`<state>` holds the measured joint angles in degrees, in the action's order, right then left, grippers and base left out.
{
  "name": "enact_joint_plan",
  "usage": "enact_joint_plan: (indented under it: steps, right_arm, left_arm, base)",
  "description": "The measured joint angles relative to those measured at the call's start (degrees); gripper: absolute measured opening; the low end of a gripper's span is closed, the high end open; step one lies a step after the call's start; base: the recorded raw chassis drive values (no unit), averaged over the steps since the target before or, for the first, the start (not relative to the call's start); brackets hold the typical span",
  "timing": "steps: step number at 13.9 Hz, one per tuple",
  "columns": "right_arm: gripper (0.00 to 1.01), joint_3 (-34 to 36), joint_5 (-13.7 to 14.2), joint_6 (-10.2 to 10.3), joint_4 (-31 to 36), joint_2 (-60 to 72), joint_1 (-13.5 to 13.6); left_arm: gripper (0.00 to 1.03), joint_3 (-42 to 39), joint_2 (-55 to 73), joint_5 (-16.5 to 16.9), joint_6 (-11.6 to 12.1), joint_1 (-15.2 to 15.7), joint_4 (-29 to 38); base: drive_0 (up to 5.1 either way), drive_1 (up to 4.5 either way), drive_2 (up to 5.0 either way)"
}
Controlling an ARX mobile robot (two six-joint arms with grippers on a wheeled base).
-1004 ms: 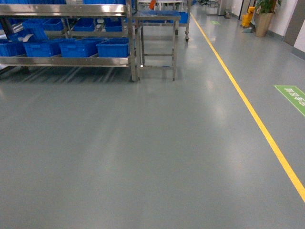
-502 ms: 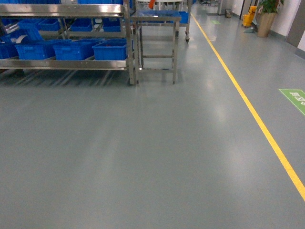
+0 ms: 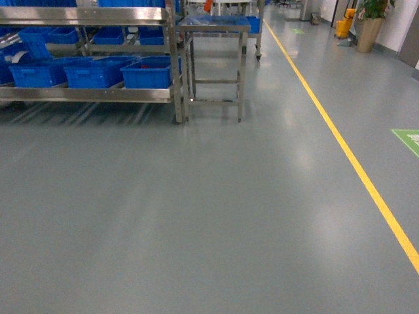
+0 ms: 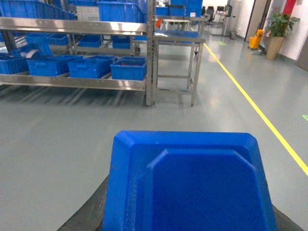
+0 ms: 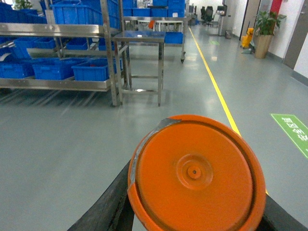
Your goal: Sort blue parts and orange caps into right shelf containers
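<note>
In the left wrist view a blue part, a moulded piece with bevelled corners, fills the lower frame, and my left gripper is shut on it, with dark fingers at its sides. My right gripper is shut on a round orange cap between black fingers. The steel shelf stands ahead on the left, with blue containers in a row on its lower level. Neither gripper shows in the head view.
A small steel table stands against the shelf's right end. A yellow floor line runs along the right, with a green floor sign beyond it. A potted plant stands far right. Grey floor lies between me and the shelf.
The head view has shifted: the shelf and table sit lower, and the green sign has slid toward the right edge.
</note>
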<state>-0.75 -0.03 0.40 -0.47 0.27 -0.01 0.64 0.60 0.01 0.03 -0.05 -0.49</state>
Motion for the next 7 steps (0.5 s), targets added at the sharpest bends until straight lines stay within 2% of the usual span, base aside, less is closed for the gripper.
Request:
enact_joint_plan:
  steps: [7]
  right_arm:
    - [0.43,0.0,0.0,0.0,0.1,0.0,0.0]
  left_arm:
    - [0.41,0.0,0.0,0.0,0.0,0.0,0.1]
  base:
    - [0.0,4.22,-4.3]
